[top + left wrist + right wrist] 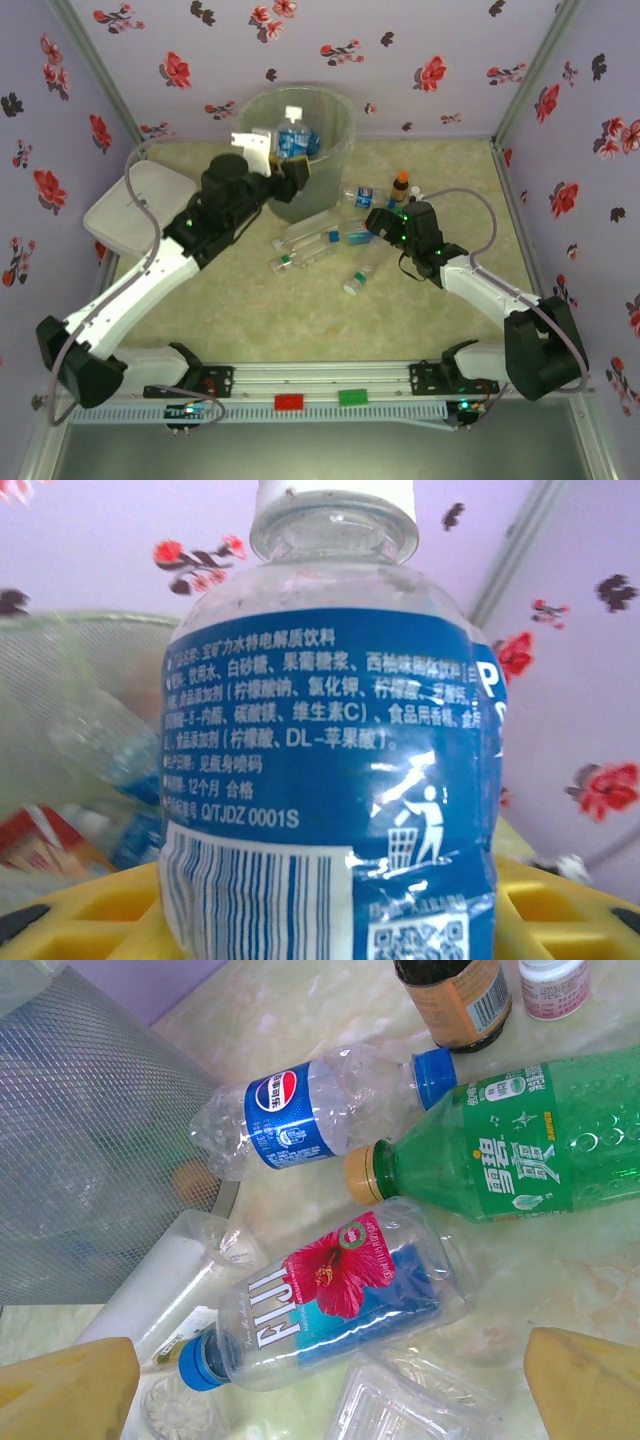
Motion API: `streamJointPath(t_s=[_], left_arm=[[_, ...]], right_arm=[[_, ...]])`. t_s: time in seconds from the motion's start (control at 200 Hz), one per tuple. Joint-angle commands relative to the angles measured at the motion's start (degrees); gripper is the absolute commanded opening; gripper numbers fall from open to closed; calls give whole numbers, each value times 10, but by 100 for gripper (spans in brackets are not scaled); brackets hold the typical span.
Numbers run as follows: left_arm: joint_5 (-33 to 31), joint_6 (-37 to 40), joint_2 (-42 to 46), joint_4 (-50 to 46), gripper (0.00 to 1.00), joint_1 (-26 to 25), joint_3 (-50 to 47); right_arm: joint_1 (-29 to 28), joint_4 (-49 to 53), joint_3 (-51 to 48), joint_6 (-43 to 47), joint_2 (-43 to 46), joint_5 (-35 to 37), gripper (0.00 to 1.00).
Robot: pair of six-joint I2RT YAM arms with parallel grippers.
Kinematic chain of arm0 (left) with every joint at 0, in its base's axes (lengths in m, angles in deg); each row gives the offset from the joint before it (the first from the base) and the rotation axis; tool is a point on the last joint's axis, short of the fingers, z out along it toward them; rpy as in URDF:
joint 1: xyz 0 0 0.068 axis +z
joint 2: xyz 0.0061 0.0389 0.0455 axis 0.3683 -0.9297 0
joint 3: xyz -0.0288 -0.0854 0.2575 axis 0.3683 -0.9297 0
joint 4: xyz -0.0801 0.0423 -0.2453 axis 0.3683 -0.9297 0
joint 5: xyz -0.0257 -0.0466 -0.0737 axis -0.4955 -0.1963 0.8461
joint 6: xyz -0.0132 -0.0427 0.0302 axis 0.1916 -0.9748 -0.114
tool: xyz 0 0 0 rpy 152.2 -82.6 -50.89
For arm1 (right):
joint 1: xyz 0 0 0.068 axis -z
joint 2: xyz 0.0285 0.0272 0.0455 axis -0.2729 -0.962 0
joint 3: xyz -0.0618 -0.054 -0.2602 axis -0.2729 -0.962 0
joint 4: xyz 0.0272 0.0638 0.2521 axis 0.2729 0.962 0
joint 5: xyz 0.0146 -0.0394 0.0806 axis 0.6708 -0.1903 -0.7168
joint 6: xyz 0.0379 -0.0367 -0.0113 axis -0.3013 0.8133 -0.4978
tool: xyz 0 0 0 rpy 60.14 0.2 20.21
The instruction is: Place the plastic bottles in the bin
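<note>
The pale marbled table [300, 320] carries the bin [336, 165] at twelve o'clock, a white flat container [115, 215] at nine, and loose plastic bottles [305, 245] lying from centre toward two o'clock, near a brown vial [401, 186].

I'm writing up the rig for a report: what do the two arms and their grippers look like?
The left arm and right arm have white shells and black joint housings, each trailed by a grey cable. Green lights glow near the right wrist. Both grippers' fingers are yellow.
</note>
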Motion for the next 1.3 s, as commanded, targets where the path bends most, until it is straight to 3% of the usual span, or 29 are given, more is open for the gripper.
streamJointPath(t_s=[0.0, 0.215, 0.69, 0.74, 0.825, 0.875, 0.985, 1.125, 1.295], left_arm=[[23, 61, -47, -70, 54, 43, 84], [73, 99, -171, -182, 54, 94, 241], [72, 136, -382, -345, 57, 94, 481], [73, 137, -394, -356, 62, 93, 497], [74, 134, -404, -369, 83, 89, 514], [73, 135, -401, -366, 91, 86, 513], [70, 138, -378, -348, 100, 79, 493], [58, 134, -301, -266, 100, 76, 402], [46, 134, -162, -126, 100, 76, 212]], right_arm=[[3, -4, -13, -5, 15, -3, 100], [3, 1, -35, -2, 38, -1, 100], [3, 39, -47, 9, 79, 24, 100], [3, 40, -46, 9, 80, 23, 100], [3, 40, -46, 5, 79, 21, 100], [2, 38, -48, 1, 78, 22, 100], [-4, 35, -48, -4, 66, 30, 100], [-28, 60, -36, -13, 48, 59, 100], [-82, 97, -18, -20, 32, 108, 100]])
